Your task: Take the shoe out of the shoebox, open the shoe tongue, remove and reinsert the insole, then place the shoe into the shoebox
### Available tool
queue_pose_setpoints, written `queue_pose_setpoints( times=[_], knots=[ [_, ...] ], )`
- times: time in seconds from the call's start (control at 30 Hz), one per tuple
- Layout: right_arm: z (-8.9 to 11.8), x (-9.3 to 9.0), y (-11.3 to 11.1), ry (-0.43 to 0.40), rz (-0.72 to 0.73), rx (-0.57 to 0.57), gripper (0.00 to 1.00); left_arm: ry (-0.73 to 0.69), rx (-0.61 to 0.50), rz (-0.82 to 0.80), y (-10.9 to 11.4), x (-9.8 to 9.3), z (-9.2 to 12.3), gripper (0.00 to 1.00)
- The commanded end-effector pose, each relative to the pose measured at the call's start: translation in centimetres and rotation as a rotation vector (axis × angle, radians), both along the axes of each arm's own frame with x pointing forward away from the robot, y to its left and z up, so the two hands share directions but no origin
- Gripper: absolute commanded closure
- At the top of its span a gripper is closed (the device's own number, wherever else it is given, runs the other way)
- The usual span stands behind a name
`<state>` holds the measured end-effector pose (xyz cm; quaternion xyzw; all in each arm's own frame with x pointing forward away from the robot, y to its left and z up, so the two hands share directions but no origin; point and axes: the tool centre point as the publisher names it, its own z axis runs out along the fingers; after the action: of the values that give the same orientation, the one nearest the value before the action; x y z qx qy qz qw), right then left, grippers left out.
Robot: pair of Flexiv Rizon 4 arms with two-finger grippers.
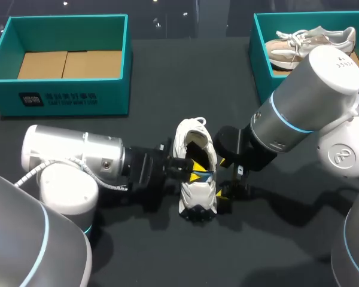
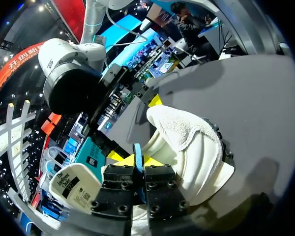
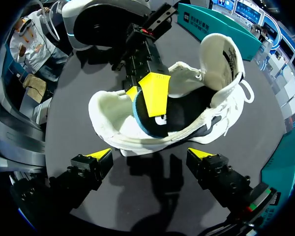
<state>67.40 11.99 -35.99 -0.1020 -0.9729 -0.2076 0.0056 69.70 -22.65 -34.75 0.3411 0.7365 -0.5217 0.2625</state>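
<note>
A white sneaker [image 1: 197, 194] lies on the dark table, mid-front, its tongue [image 3: 220, 56] folded back. My left gripper [image 1: 194, 171] reaches into the shoe's opening from the left. It is shut on the blue rim of the insole [image 3: 137, 114], which still lies inside the shoe. In the left wrist view the blue rim [image 2: 137, 153] stands pinched between the shut left gripper [image 2: 138, 164], with the white heel [image 2: 187, 140] just ahead. My right gripper [image 1: 227, 177] is open beside the shoe's right flank. The right gripper [image 3: 151, 156] touches nothing, and the sneaker [image 3: 113, 125] lies just ahead of it.
A teal shoebox [image 1: 66, 92] with a cardboard floor stands at the back left. A second teal box [image 1: 262, 57] at the back right holds a beige sneaker [image 1: 311, 40]. My two arms crowd the shoe from both sides.
</note>
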Motion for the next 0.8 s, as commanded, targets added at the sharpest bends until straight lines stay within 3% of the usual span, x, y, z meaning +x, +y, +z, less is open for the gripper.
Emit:
queue_pose_setpoints(
  times=[0.03, 0.2, 0.23, 0.37, 0.8],
  knots=[
    [-0.1, -0.1, 0.0, -0.002, -0.002, 0.000, 0.00, 0.008, 0.008, 0.014, -0.1, 0.6, -0.9, 1.00],
    [-0.1, -0.1, 0.0, -0.002, -0.002, 0.000, 0.00, 0.021, -0.010, 0.007, 0.4, -0.1, 0.1, 0.98],
    [-0.1, -0.1, 0.0, -0.002, -0.002, 0.000, 0.00, 0.022, -0.013, 0.004, 0.5, -0.3, 0.4, 0.89],
    [-0.1, -0.1, 0.0, -0.002, -0.002, 0.000, 0.00, 0.036, -0.028, -0.006, 0.8, -1.0, 1.6, 0.69],
    [-0.1, -0.1, 0.0, -0.002, -0.002, 0.000, 0.00, 0.103, -0.002, -0.059, 1.1, -2.6, 3.9, 0.65]
  ],
)
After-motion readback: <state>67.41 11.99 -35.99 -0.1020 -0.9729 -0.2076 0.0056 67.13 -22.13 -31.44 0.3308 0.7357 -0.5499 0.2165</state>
